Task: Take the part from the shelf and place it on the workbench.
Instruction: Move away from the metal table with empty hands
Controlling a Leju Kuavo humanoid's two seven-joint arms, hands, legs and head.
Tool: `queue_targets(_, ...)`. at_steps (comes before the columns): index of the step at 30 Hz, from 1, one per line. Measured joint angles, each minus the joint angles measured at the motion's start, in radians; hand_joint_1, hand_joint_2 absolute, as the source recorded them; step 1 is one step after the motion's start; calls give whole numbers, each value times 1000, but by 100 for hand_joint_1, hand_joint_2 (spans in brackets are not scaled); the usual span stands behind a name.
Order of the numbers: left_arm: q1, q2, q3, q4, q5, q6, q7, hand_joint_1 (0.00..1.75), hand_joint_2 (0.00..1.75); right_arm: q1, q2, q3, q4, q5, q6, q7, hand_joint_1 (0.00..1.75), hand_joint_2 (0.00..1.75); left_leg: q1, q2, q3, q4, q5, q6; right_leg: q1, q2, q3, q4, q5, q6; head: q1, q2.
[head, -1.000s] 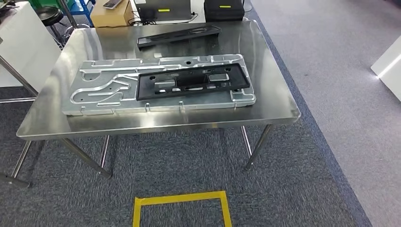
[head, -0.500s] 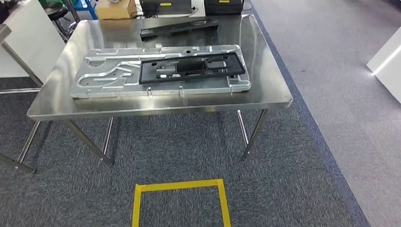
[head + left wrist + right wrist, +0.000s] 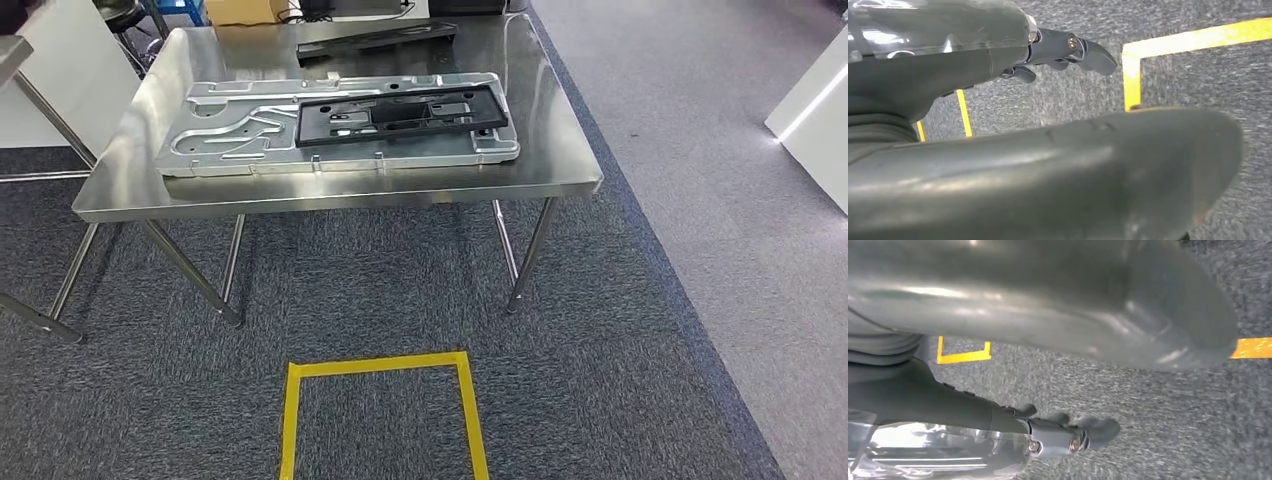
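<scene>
Head view: the workbench (image 3: 130,190) is being seen from a short way off. A black part (image 3: 400,112) is lying on the right half of a silver fixture plate (image 3: 230,145), presumably to keep it located. A second black part (image 3: 378,40) is lying at the far edge. A yellow tape square (image 3: 380,400) is marking the carpet. No legible writing is being shown.

Left wrist view: the left hand (image 3: 998,115) is being held above the carpet, fingers apart, holding nothing.

Right wrist view: the right hand (image 3: 1013,335) is likewise being held spread and empty.
</scene>
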Motion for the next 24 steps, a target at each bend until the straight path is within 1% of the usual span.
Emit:
queue_targets(1, 2, 0, 0, 0, 0, 1, 3, 0, 0, 0, 0, 0, 0, 1, 1, 0, 0, 0, 2, -1, -6, 4, -5, -6, -1, -2, -9, -1, 10, -9, 0, 0)
queue_targets(2, 4, -1, 0, 0, -1, 1, 5, 0, 0, -1, 0, 0, 0, 2, 3, 0, 0, 0, 3, -3, -15, 22, -30, -11, -2, -4, -21, -2, 22, -18, 0, 0)
queue_targets(3, 6, -1, 0, 0, -1, 2, 6, 0, 0, -1, 0, 0, 0, 2, 5, 0, 0, 0, 4, -5, -28, 58, -74, -16, -4, -6, -35, -3, 35, -26, 0, 0)
queue_targets(4, 7, -2, 0, 0, -1, 2, 7, 0, 0, -1, 0, 0, 0, 3, 6, 0, 0, 0, 6, -6, -44, 114, -130, -20, -3, -8, -50, -2, 47, -31, 0, 0)
queue_targets(5, 8, -3, 0, 0, -2, 3, 8, 0, 0, -1, 0, 0, 0, 3, 7, 0, 0, 0, 6, -6, -57, 179, -180, -23, -1, -8, -66, -1, 60, -33, 0, 0)
queue_targets(6, 9, -4, 0, 0, -2, 3, 9, 0, 0, 0, 0, 0, 0, 3, 7, 0, 0, 0, 7, -6, -65, 239, -208, -25, 1, -8, -83, 1, 71, -34, 0, 0)
queue_targets(7, 9, -5, 0, 0, -3, 3, 9, 0, 0, 0, 0, 0, 0, 3, 7, 0, 0, 0, 7, -6, -62, 279, -212, -26, 2, -9, -100, 5, 83, -33, 0, 0)
queue_targets(8, 9, -5, 0, 0, -3, 4, 9, 0, 0, 0, 0, 0, 0, 3, 7, 0, 0, 0, 6, -6, -44, 286, -193, -25, 4, -9, -118, 9, 94, -32, 0, 0)
queue_targets(9, 9, -6, 0, 0, -4, 4, 9, 0, 0, 0, 0, 0, 1, 3, 8, 0, 0, 0, 6, -7, -9, 259, -164, -22, 4, -9, -136, 14, 104, -30, 0, 0)
queue_targets(10, 7, -6, -1, 0, -4, 4, 9, 0, 0, 0, 0, 0, 1, 3, 8, 0, 0, 0, 6, -7, 43, 200, -140, -17, 5, -8, -152, 20, 114, -28, 0, 0)
queue_targets(11, 5, -6, -1, 0, -6, 4, 9, 0, 0, -1, 1, 0, 1, 3, 8, 0, 0, 0, 3, -8, 106, 121, -135, -11, 7, -8, -165, 25, 122, -24, 0, 0)
queue_targets(12, 3, -6, -2, 0, -9, 4, 9, 0, 0, -1, 1, 0, 1, 2, 8, 1, 0, 0, 1, -8, 159, 44, -146, -4, 8, -8, -174, 30, 130, -19, 0, 0)
queue_targets(13, 1, -6, -4, 0, -13, 3, 9, 0, 0, 0, 2, 0, 1, 2, 8, 1, 0, 0, -3, -8, 194, -12, -160, 3, 8, -9, -180, 33, 140, -14, 0, 0)
queue_targets(14, 0, -7, -8, 0, -17, 0, 9, 0, 0, 0, 2, 0, 1, 2, 8, 1, 0, 0, -7, -8, 209, -43, -170, 9, 8, -10, -184, 33, 149, -7, 0, 0)
queue_targets(15, 2, -8, -11, 0, -19, -2, 11, 0, 0, 2, 2, 0, 1, 1, 8, 2, 0, 0, -7, -8, 206, -52, -167, 16, 8, -11, -186, 31, 160, -1, 0, 0)
queue_targets(16, 3, -9, -13, 0, -21, -5, 14, 0, 0, 3, 1, 0, 1, 1, 8, 2, 0, 0, -6, -7, 197, -52, -158, 24, 6, -9, -190, 32, 160, 5, 0, 0)
queue_targets(17, 5, -10, -15, 1, -22, -7, 18, 0, 0, 4, 1, 0, 1, 1, 8, 3, 0, 0, -5, -5, 188, -54, -148, 33, 4, -6, -197, 44, 143, 12, 0, 0)
queue_targets(18, 5, -12, -16, 1, -22, -8, 23, 0, 0, 6, 1, 0, 1, 2, 9, 4, 0, 0, -2, -4, 177, -57, -137, 40, 3, -4, -208, 72, 106, 17, 0, 0)
queue_targets(19, 6, -12, -16, 1, -22, -9, 29, 0, 0, 7, 1, 0, 2, 2, 10, 4, 0, 0, -2, -2, 165, -57, -127, 45, -1, -2, -222, 119, 55, 23, 0, 0)
queue_targets(20, 7, -13, -17, 1, -23, -10, 33, 0, 0, 7, 1, 0, 2, 3, 11, 5, 0, 0, -3, -2, 151, -57, -117, 48, -2, -1, -239, 181, 5, 28, 0, 0)
queue_targets(21, 7, -13, -17, 1, -23, -11, 37, 0, 0, 8, 1, 0, 3, 3, 12, 5, 0, 0, -4, -2, 137, -55, -106, 48, -4, -1, -253, 244, -26, 32, 0, 0)
queue_targets(22, 8, -14, -17, 1, -24, -11, 39, 0, 0, 8, 1, 0, 3, 4, 12, 5, 0, 0, -5, -1, 123, -53, -97, 47, -5, -1, -259, 293, -32, 35, 0, 0)
queue_targets(23, 9, -14, -17, 1, -25, -12, 40, 0, 0, 8, 1, 0, 3, 4, 13, 5, 0, 0, -5, 0, 110, -50, -89, 45, -5, -1, -251, 314, -16, 37, 0, 0)
queue_targets(24, 9, -14, -17, 1, -25, -12, 41, 0, 0, 8, 1, 0, 3, 4, 13, 4, 0, 0, -5, 0, 98, -46, -82, 43, -6, -1, -225, 296, 12, 36, 0, 0)
